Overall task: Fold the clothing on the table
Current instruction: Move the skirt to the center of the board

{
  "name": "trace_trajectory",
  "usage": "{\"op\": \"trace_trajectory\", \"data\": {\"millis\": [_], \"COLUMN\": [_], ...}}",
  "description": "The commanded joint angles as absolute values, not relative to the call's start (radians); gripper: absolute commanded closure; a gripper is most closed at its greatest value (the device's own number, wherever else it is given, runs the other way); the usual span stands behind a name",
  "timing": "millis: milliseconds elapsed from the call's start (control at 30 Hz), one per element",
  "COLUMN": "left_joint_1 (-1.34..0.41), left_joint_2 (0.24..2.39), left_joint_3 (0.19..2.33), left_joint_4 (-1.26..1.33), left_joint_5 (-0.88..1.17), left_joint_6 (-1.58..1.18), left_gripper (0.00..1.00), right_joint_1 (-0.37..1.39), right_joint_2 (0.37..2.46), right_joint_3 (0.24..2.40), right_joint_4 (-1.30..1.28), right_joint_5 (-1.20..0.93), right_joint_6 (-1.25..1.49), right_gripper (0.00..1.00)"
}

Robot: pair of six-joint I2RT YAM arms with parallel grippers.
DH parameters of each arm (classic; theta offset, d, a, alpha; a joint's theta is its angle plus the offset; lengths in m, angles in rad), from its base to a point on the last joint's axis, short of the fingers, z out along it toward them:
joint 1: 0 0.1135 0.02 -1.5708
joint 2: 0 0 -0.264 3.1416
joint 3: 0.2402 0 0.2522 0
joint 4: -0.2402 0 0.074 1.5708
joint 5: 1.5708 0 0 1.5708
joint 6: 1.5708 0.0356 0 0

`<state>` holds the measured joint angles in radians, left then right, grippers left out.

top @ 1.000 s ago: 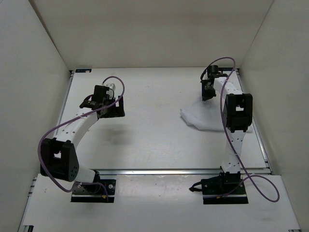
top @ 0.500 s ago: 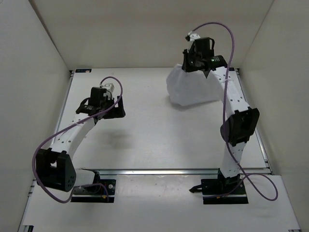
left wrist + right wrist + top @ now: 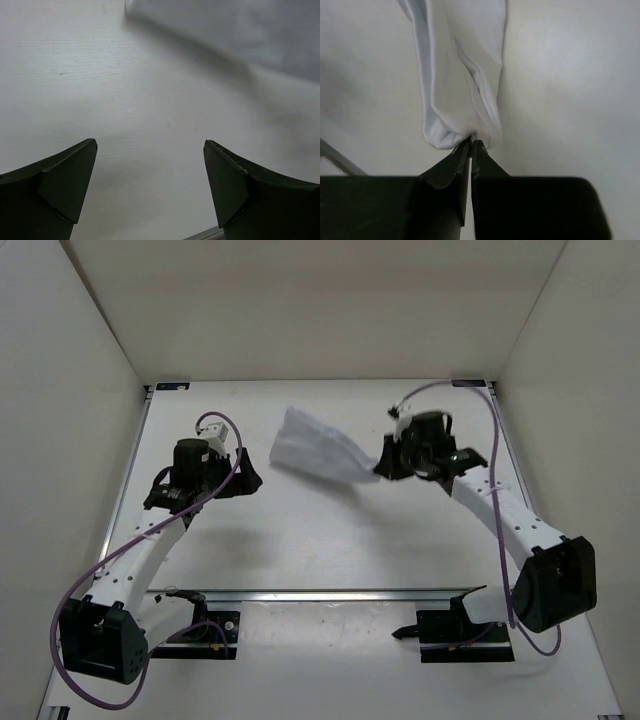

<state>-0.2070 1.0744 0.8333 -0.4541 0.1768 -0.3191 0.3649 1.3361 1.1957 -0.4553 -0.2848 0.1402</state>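
The clothing (image 3: 318,452) is nowhere near folded. It is one limp, plain white bunch, gathered into long soft creases with no flat panel showing and no crease I could call a deliberate fold. My right fingers (image 3: 471,145) are pinched tight together on a rounded, crumpled corner of it. From that pinch the fabric streams away in front of the tips as a narrow, twisted sleeve of cloth. It looks to be hanging clear of the bench (image 3: 300,540) for most of its length, though I cannot tell whether the far end brushes the surface. That far end reaches out towards my left fingers (image 3: 243,476), which stand wide apart and hold nothing. From there I see only bare bench between the tips, with the cloth's edge lying beyond them and off to one side, not touching. I judge everything is left to do: lay the piece down, spread it flat, take a second corner with the free fingers, and only then bring one half over the other. Thin as it is, it will likely wrinkle and cling as it lands.
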Motion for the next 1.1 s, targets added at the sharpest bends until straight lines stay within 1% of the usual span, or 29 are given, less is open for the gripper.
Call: {"op": "trace_trajectory", "data": {"millis": [0, 100, 167, 267, 367, 533, 667, 767, 933, 1067], "left_joint_1": [-0.222, -0.241, -0.259, -0.313, -0.344, -0.357, -0.334, -0.370, -0.403, -0.400], "left_joint_2": [1.042, 1.051, 1.054, 1.065, 1.141, 1.262, 1.448, 1.572, 1.751, 1.827], "left_joint_3": [0.787, 0.744, 0.724, 0.663, 0.624, 0.800, 0.964, 1.057, 1.100, 1.098], "left_joint_4": [-0.423, -0.428, -0.420, -0.397, -0.318, -0.301, -0.226, -0.170, -0.066, -0.037], "left_joint_5": [0.254, 0.296, 0.334, 0.327, 0.411, 0.362, 0.425, 0.437, 0.485, 0.524], "left_joint_6": [-0.347, -0.371, -0.399, -0.480, -0.564, -0.528, -0.528, -0.497, -0.437, -0.423], "left_gripper": [0.01, 0.02, 0.02, 0.01, 0.02, 0.01, 0.01, 0.02, 0.02, 0.01], "right_joint_1": [0.359, 0.364, 0.386, 0.373, 0.382, 0.353, 0.313, 0.282, 0.259, 0.262], "right_joint_2": [1.241, 1.192, 1.175, 1.173, 1.193, 1.216, 1.187, 1.171, 1.189, 1.206], "right_joint_3": [0.895, 0.737, 0.684, 0.654, 0.643, 0.637, 0.627, 0.614, 0.621, 0.627], "right_joint_4": [-0.379, -0.353, -0.339, -0.334, -0.325, -0.354, -0.351, -0.342, -0.365, -0.351], "right_joint_5": [-0.374, -0.390, -0.380, -0.393, -0.402, -0.388, -0.397, -0.419, -0.428, -0.430], "right_joint_6": [0.228, 0.261, 0.273, 0.284, 0.288, 0.284, 0.285, 0.276, 0.273, 0.273], "right_gripper": [1.00, 1.00, 1.00, 1.00, 1.00, 1.00, 1.00, 1.00, 1.00, 1.00]}}
